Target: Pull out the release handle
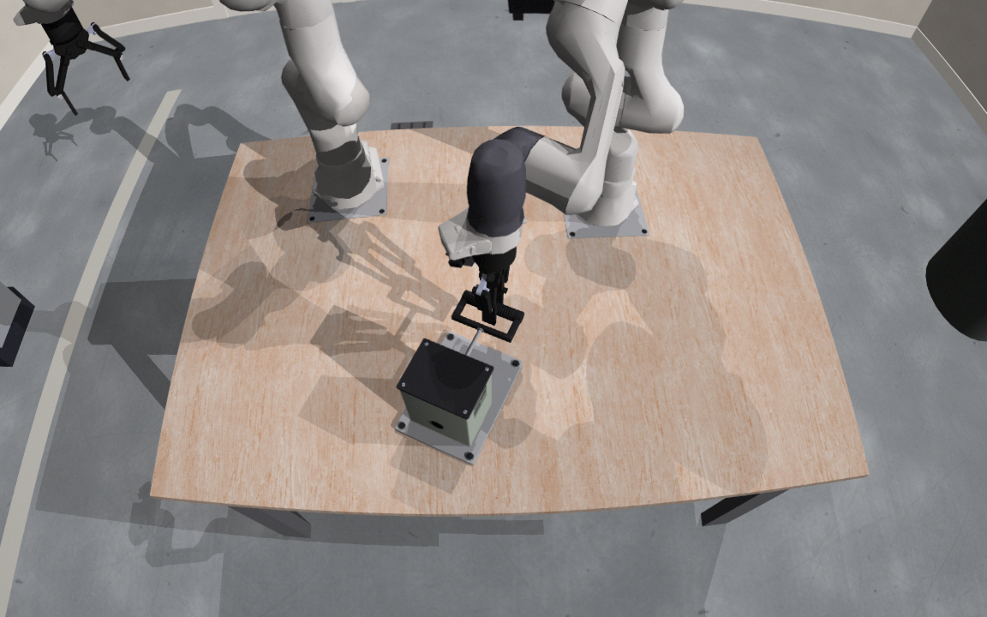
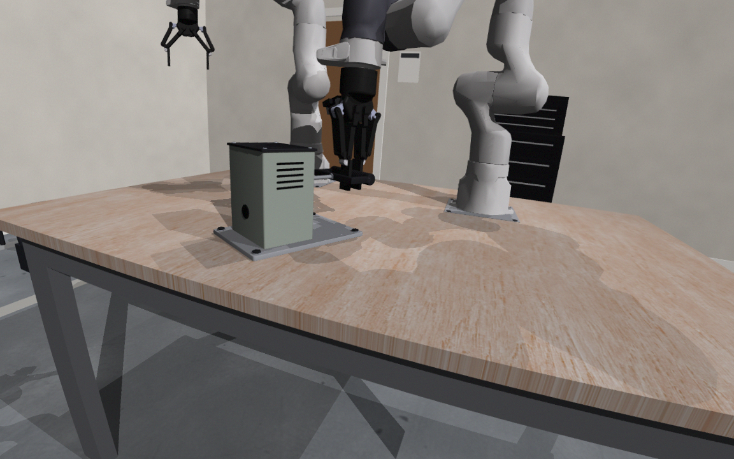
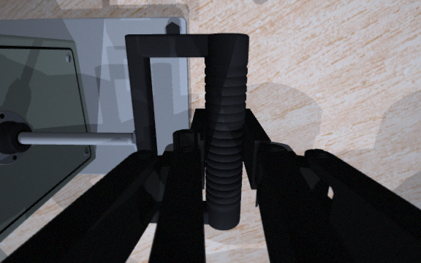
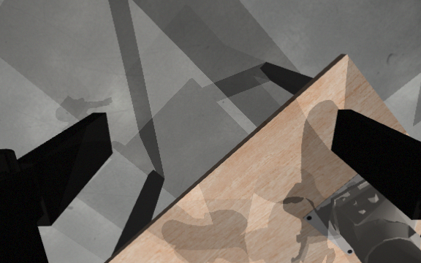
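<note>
Between the middle of the counter and its long edge opposite the arm bases, the green box is sitting on its plate, its rod reaching to the release handle. The left pincer is gripping the handle's ribbed bar above the counter, while the right pincer is hanging wide, well apart from the box.

Pale walls around a wooden table

A black drawer cabinet stood beyond its far edge, near a brown door; shadows crossed the grey floor.
</note>
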